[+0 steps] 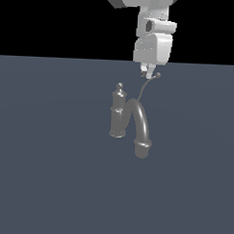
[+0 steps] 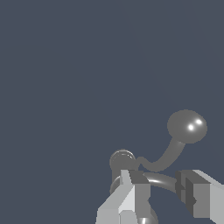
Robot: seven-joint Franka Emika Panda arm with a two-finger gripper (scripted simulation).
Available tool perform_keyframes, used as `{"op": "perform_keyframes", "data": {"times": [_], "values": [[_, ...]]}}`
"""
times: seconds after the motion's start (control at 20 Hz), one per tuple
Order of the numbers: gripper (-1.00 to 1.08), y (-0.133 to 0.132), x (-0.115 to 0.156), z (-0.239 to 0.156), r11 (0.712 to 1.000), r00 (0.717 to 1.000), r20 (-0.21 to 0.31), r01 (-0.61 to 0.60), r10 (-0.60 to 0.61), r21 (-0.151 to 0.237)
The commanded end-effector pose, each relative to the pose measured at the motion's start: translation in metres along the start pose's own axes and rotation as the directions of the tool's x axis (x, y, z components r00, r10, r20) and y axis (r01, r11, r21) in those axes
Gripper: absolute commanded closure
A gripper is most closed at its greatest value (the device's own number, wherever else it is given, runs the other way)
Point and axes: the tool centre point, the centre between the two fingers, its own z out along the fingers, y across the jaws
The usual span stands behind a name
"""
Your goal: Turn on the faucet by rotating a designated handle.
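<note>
The grey faucet (image 1: 118, 114) stands upright on the floor, with a knob finial on its post and a thick arched spout (image 1: 141, 126) that curves down toward the camera. The thin curved handle (image 1: 145, 87) rises from the post to a small ball tip (image 1: 158, 75). My gripper (image 1: 148, 72) hangs just above the handle, with its fingertips close beside the ball tip on the exterior view's left. In the wrist view the gripper (image 2: 162, 194) is open and holds nothing. There the ball tip (image 2: 187, 126) lies beyond the fingers (image 2: 131, 192), and the post's finial (image 2: 122, 159) shows below.
The flat grey-blue floor (image 1: 49, 174) stretches all around the faucet. The white arm (image 1: 153, 41) comes down from above, behind the faucet. No other object shows.
</note>
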Motion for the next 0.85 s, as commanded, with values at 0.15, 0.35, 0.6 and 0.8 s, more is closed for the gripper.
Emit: {"op": "perform_keyframes", "data": {"times": [0.15, 0.35, 0.6, 0.8], "values": [[1.08, -0.014, 0.012, 0.002, 1.0, 1.0, -0.005, -0.017, 0.017, 0.002], [1.08, -0.024, 0.016, 0.002, 1.0, 1.0, -0.007, -0.022, 0.022, 0.002], [1.08, -0.036, 0.02, 0.002, 1.0, 1.0, -0.008, -0.029, 0.029, 0.001], [1.08, -0.043, 0.022, 0.002, 0.999, 0.999, -0.009, -0.033, 0.033, 0.001]]}}
